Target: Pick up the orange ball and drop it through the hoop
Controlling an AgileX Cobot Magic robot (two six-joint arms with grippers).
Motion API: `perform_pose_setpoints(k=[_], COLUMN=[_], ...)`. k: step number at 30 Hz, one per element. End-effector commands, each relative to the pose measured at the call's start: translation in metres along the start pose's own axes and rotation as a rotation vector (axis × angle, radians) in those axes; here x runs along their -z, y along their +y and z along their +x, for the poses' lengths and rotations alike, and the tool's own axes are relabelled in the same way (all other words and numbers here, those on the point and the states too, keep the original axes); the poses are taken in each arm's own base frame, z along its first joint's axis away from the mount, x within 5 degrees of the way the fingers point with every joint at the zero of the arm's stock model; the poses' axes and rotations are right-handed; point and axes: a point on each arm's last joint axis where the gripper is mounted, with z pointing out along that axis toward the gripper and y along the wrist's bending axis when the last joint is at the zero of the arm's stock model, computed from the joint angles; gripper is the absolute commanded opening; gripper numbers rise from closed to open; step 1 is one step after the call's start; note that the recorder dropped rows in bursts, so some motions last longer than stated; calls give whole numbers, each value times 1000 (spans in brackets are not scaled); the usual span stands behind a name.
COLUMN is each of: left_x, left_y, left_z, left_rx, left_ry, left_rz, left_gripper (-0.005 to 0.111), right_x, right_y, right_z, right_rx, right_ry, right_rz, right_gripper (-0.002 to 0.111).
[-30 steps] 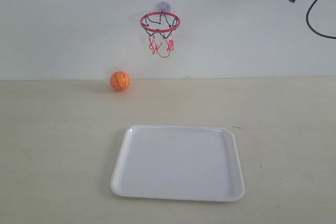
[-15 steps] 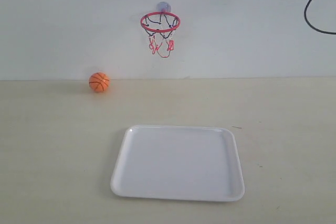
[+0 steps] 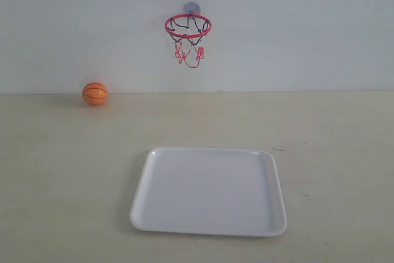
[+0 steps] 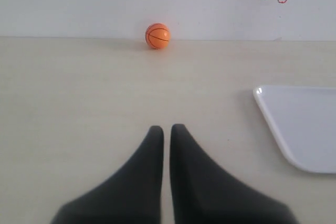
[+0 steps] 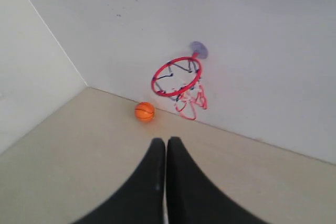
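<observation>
Further left along the back edge of the pale worktop (image 3: 55, 170) now lies the small orange rubber basketball (image 3: 95, 93). My left pincer (image 4: 164, 129) and right pincer (image 5: 166, 141) are closed and empty, so the pickup must restart.

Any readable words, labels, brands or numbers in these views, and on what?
None can be read. The small orange ball with black seam lines bears no lettering that shows; the red-ringed toy hoop with string net, the white plastic tray and the pale wall are unprinted.
</observation>
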Motion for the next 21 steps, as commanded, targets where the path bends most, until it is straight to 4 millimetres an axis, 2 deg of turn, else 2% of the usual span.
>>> perform_pose_setpoints(k=[1,4,9,15,21], left_x=[0,0,0,0,0], left_y=[0,0,0,0,0], left_z=[1,1,1,1,1], left_rx=[8,8,8,8,8], left_ry=[-2,-2,-2,-2,-2], left_rz=[2,2,2,2,2], left_gripper=[4,4,4,4,4], right_x=[21,27,38,45,46], right_y=[62,93,125,141,143], right_z=[37,67,91,92,92], right_rx=[-43,-94,-94,-50,-46], right_ry=[-131,-116,-109,-122,-124], right_rz=[-47,-67,-76,-79,-79], right_gripper=[0,0,0,0,0])
